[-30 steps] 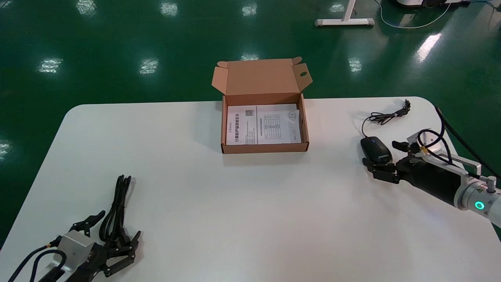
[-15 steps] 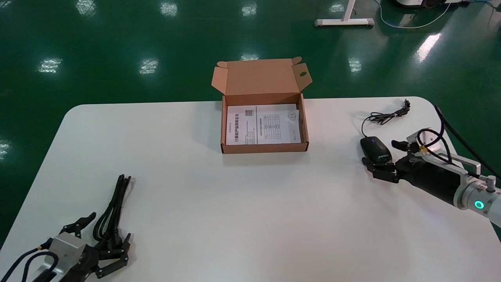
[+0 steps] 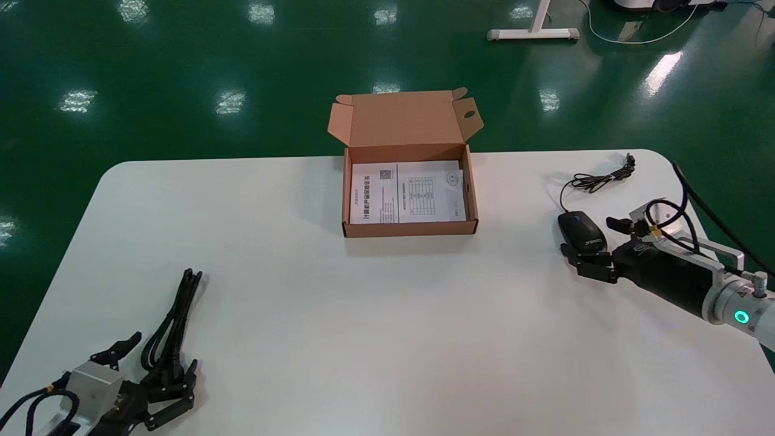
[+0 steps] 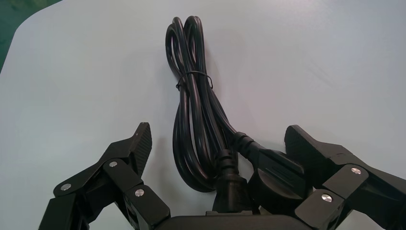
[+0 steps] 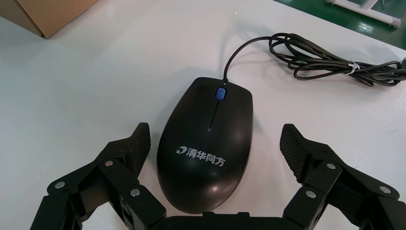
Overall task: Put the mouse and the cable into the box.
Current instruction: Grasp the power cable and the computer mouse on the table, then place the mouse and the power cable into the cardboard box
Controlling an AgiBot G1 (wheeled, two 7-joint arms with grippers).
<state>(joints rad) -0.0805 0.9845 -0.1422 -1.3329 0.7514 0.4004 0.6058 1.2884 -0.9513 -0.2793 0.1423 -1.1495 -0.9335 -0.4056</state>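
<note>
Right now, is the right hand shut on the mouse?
No, the right hand is open: its fingers stand on either side of the mouse with a visible gap on each side.

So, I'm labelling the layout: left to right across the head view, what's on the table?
Power cable straddled by the open left gripper → cardboard box → mouse straddled by the open right gripper.

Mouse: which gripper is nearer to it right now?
Right. The right gripper straddles the mouse, open and not touching it. The left gripper is across the table at its near left corner, open around the plug end of the black cable.
</note>
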